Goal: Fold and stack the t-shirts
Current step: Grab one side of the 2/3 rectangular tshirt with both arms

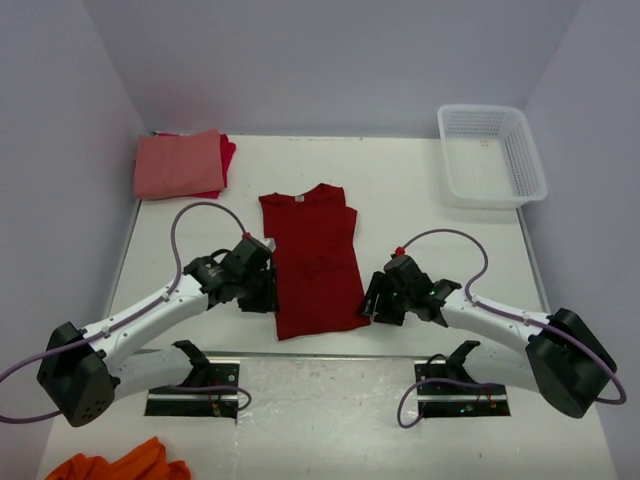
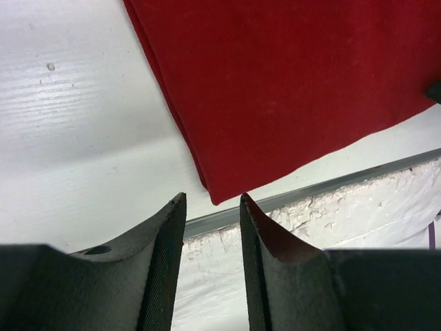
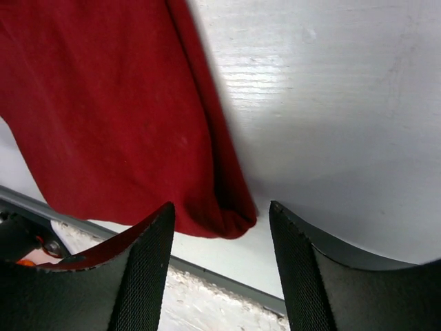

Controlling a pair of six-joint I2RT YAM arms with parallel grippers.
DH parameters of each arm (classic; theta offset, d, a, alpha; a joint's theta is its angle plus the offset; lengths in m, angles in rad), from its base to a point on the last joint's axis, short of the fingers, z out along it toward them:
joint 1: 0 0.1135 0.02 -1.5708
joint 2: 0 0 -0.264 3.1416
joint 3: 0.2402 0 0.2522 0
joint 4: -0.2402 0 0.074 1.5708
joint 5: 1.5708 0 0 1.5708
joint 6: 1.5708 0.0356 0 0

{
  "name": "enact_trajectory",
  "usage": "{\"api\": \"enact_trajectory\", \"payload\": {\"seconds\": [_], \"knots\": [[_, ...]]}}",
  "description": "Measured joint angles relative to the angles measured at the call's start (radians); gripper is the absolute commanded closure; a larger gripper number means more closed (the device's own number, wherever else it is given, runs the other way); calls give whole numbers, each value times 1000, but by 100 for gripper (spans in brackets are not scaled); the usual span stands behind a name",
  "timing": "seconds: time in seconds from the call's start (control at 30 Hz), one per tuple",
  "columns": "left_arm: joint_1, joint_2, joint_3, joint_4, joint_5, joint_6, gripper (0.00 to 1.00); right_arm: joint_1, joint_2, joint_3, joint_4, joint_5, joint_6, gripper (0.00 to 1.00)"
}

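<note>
The dark red t-shirt (image 1: 312, 260) lies flat mid-table, folded into a long strip, with its white neck label (image 1: 297, 199) at the far end. My left gripper (image 1: 268, 290) is at the shirt's near left corner. In the left wrist view its jaws (image 2: 212, 197) are open and empty, with the shirt corner (image 2: 296, 83) just past the tips. My right gripper (image 1: 372, 300) is at the near right corner. Its jaws (image 3: 221, 205) are open wider, either side of the shirt's bunched corner (image 3: 103, 103). A folded salmon-pink t-shirt (image 1: 178, 163) rests on a brighter red one (image 1: 226, 152) at the back left.
A white mesh basket (image 1: 492, 153) stands at the back right. An orange cloth (image 1: 125, 465) lies at the bottom left. The table's metal front edge (image 2: 344, 181) runs just in front of the shirt's near hem.
</note>
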Motion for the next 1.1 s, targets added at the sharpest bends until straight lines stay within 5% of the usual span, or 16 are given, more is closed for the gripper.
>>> {"api": "enact_trajectory", "payload": {"seconds": [0.1, 0.37, 0.63, 1.1], "knots": [[-1, -21, 0, -13, 0, -4, 61, -2, 22, -15, 62, -23, 6, 50], [-1, -51, 0, -67, -5, -10, 60, 15, 7, -66, 151, -45, 48, 55], [-1, -57, -20, -87, -4, -10, 59, 18, 6, -96, 158, -47, 68, 99], [-1, -127, -203, -33, 105, -62, 49, 24, 36, -100, 202, -73, 74, 100]]}}
